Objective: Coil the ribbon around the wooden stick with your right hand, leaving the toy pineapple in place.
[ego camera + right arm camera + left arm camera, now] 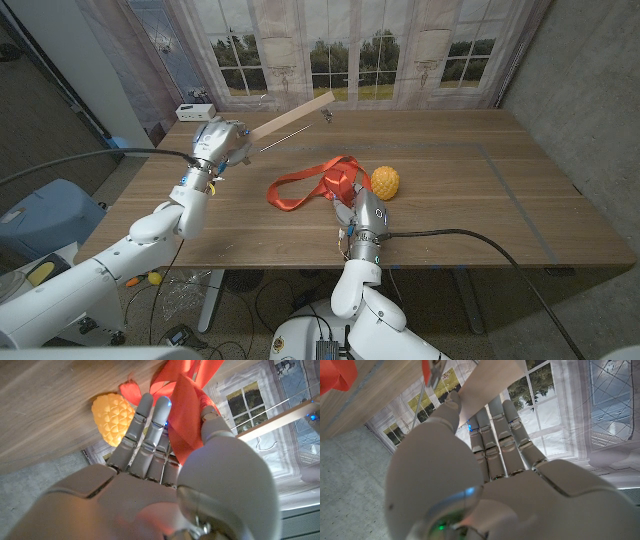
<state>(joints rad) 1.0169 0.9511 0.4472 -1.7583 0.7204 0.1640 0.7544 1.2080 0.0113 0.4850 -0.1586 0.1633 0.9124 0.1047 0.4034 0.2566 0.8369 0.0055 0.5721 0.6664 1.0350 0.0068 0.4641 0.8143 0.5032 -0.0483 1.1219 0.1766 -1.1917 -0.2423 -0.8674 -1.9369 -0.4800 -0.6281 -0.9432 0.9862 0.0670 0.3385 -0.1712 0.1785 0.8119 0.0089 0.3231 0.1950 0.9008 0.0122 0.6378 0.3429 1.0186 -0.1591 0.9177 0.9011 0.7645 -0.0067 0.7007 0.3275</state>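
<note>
Wooden table (450, 200) before a curtained window. Left hand (222, 142) grips the pale flat wooden stick (295, 112), raised at a slant over the far edge. Right hand (362, 212) pinches the orange-red fabric ribbon (300, 188), thumb against fingers (145, 425); the loop lies mid-table. Bumpy yellow toy pineapple (385, 181) sits just beside that hand. Judgement: lift the ribbon up and away from the pineapple, bringing it toward the stick.

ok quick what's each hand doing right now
Left hand: holding the long pale wooden stick raised over the table.
Right hand: holding the orange-red ribbon, beside the yellow toy pineapple.
</note>
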